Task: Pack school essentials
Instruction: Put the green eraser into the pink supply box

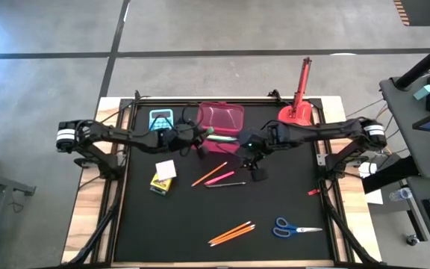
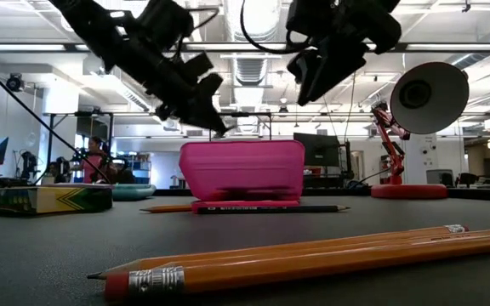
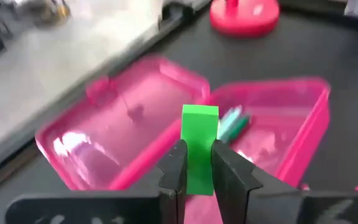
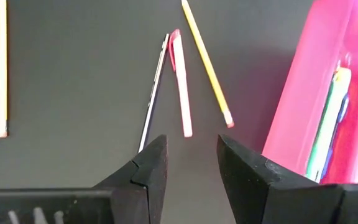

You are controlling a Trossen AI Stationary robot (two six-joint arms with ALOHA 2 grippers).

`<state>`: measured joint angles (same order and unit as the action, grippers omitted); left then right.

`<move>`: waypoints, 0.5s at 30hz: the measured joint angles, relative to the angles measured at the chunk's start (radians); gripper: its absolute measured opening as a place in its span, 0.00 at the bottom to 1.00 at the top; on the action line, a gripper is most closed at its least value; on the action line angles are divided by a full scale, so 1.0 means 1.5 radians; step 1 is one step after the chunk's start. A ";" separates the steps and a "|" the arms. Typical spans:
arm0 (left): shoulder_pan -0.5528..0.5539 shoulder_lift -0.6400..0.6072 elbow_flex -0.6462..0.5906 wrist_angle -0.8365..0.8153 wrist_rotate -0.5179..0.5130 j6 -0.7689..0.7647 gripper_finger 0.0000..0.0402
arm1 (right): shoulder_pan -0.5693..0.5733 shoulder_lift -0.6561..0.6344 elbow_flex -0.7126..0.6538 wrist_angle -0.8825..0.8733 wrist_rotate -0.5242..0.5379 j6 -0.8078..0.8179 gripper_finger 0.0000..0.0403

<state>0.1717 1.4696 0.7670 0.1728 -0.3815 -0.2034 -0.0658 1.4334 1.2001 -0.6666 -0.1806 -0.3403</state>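
The translucent pink plastic case [image 1: 220,118] lies open at the back of the black tabletop [image 1: 200,224], so loose stationery can be dropped in; a few pens already lie in it. The left gripper [image 3: 197,171] hangs over the case, jaws narrowly closed on a small green block [image 3: 199,146], seemingly ready to release it inside. The right gripper [image 4: 191,158] hovers beside the case with jaws partly open and empty, above a pink pen [image 4: 180,84], a dark pencil [image 4: 154,93] and a yellow pencil [image 4: 205,62], probably its next pick.
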 joint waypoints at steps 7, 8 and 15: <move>-0.006 0.000 -0.033 -0.024 0.022 -0.054 0.10 | 0.000 -0.043 -0.077 0.067 0.000 0.012 0.31; -0.006 0.000 -0.040 -0.025 0.022 -0.065 0.10 | 0.000 -0.050 -0.089 0.081 0.000 0.017 0.31; -0.006 0.000 -0.082 -0.022 0.041 -0.141 0.10 | 0.000 -0.099 -0.166 0.171 -0.001 0.045 0.31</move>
<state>0.1622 1.4696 0.6434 0.1406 -0.3205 -0.4148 -0.0658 1.2854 0.9508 -0.4105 -0.1817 -0.2725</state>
